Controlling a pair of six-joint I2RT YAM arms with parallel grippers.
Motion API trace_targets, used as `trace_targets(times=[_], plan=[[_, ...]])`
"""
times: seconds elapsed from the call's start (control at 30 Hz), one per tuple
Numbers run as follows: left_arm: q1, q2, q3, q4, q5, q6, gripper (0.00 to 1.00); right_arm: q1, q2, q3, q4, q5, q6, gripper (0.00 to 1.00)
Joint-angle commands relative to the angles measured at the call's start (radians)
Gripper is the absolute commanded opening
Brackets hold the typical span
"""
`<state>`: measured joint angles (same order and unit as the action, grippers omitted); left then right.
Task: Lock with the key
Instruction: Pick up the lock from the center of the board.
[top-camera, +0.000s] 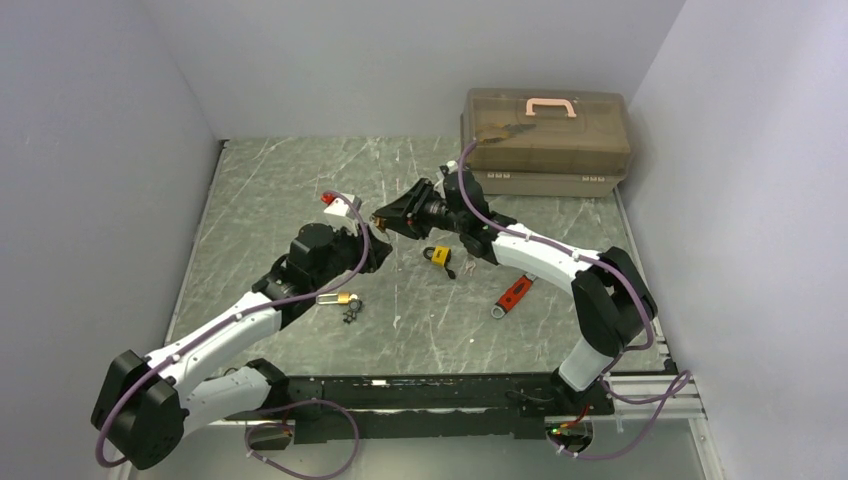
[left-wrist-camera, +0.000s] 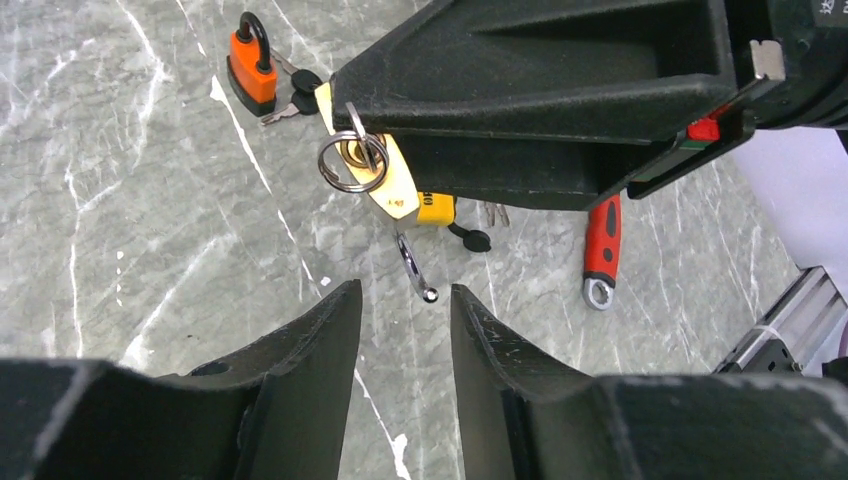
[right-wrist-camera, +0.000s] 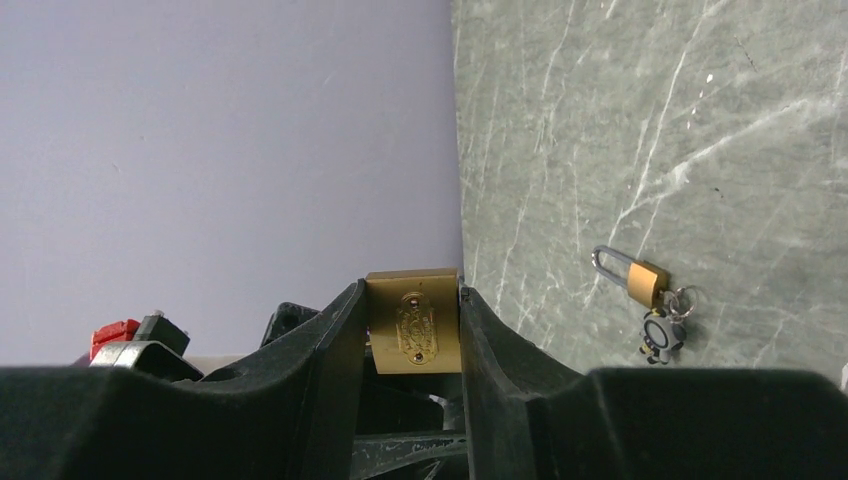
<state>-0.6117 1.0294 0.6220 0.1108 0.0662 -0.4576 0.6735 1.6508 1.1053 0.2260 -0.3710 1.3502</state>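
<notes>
Firmly, right fingers (right-wrist-camera: 328, 345) clamping brass padlock (right-wrist-camera: 413, 322), left fingers (left-wrist-camera: 322, 342) narrowly parted, empty, toolbox (top-camera: 548, 140) closed.

No full word or number is reading clearly anywhere. The brass padlock (right-wrist-camera: 412, 335) is showing an oval stamped emblem on its face in the right wrist view and a small dark stamp near its lower edge in the left wrist view, both too fine to make out, while the black body of the right gripper (top-camera: 384, 222) is carrying white printed characters that the frame edge is cutting off. The toolbox (top-camera: 547, 140) is bearing small pale marks along its front, too small to read.
</notes>
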Motion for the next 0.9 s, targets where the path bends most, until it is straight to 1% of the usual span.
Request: trace_targets(times=[0.0, 0.23, 0.33, 0.4, 0.43, 0.47, 0.5, 0.57, 0.63, 0.67, 0.73, 0.87], plan=[[-0.01, 0.006, 0.015, 0.071, -0.046, 0.009, 0.42, 0.012, -0.048, 0.028, 0.067, 0.032, 0.049, 0.01], [-0.014, 0.017, 0.015, 0.079, -0.059, 0.005, 0.36, 0.019, -0.049, 0.024, 0.08, 0.044, 0.063, 0.01], [-0.014, 0.023, 0.023, 0.065, -0.063, 0.004, 0.25, 0.021, -0.052, 0.021, 0.084, 0.05, 0.065, 0.01], [-0.015, 0.018, 0.024, 0.061, -0.063, 0.004, 0.16, 0.022, -0.053, 0.023, 0.08, 0.049, 0.057, 0.01], [-0.015, 0.013, 0.027, 0.055, -0.085, 0.005, 0.12, 0.021, -0.056, 0.02, 0.078, 0.05, 0.055, 0.01], [-0.014, 0.008, 0.035, 0.043, -0.098, 0.01, 0.05, 0.022, -0.06, 0.015, 0.079, 0.052, 0.052, 0.01], [-0.015, 0.002, 0.049, 0.02, -0.105, 0.017, 0.0, 0.022, -0.065, 0.009, 0.08, 0.054, 0.047, 0.03], [-0.016, -0.018, 0.083, -0.038, -0.101, 0.046, 0.0, 0.022, -0.083, -0.006, 0.075, 0.064, 0.029, 0.11], [-0.014, -0.034, 0.127, -0.099, -0.078, 0.098, 0.0, 0.02, -0.1, -0.018, 0.064, 0.069, -0.001, 0.28], [-0.014, -0.036, 0.165, -0.172, -0.058, 0.13, 0.0, 0.017, -0.11, -0.022, 0.053, 0.074, -0.021, 0.37], [-0.014, -0.042, 0.243, -0.313, -0.021, 0.194, 0.0, 0.009, -0.136, -0.036, 0.029, 0.09, -0.069, 0.52], [-0.014, -0.049, 0.398, -0.587, 0.034, 0.325, 0.0, -0.021, -0.191, -0.067, -0.009, 0.092, -0.185, 0.76]])
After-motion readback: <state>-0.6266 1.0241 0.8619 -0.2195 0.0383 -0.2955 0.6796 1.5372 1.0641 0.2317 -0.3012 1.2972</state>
